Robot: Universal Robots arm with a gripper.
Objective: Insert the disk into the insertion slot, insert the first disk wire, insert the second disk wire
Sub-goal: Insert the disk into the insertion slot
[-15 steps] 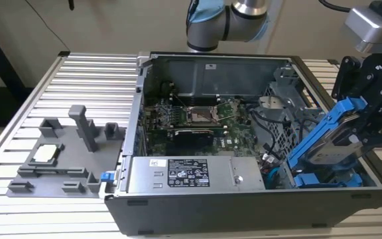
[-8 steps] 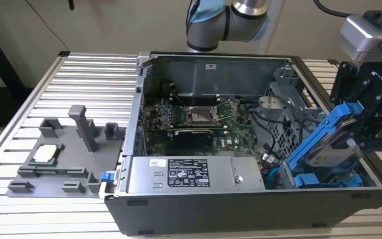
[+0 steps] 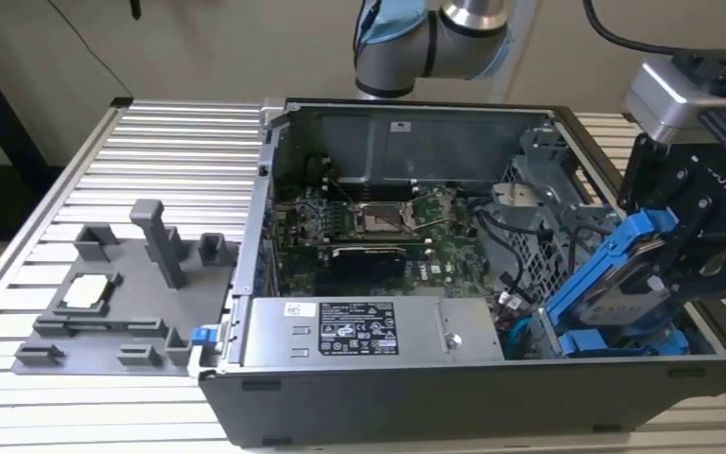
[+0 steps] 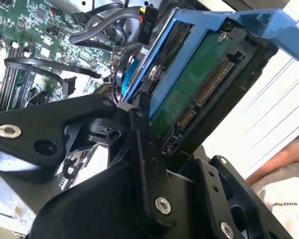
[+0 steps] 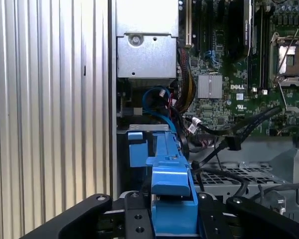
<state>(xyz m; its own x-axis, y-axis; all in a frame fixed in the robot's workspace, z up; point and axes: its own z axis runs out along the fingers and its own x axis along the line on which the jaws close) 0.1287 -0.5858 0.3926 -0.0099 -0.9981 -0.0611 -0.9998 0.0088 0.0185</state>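
Pincer (image 3: 672,270) is clamped on the disk (image 3: 609,279). The disk hangs tilted, its lower edge inside the computer case (image 3: 464,407) at the near corner on the exterior view's right. A second blue-framed drive (image 3: 628,342) lies just below. Black cables (image 5: 229,143) crowd one flank and the case wall is close on the other. Open room above.

Grey fixture plate (image 3: 109,307) lies beside open computer case (image 3: 464,402).

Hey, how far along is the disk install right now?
Nothing is finished yet. The gripper grips the disk, tilted above the insertion slot, not seated. Its connector is bare and the cables lie loose, so both wire steps remain.
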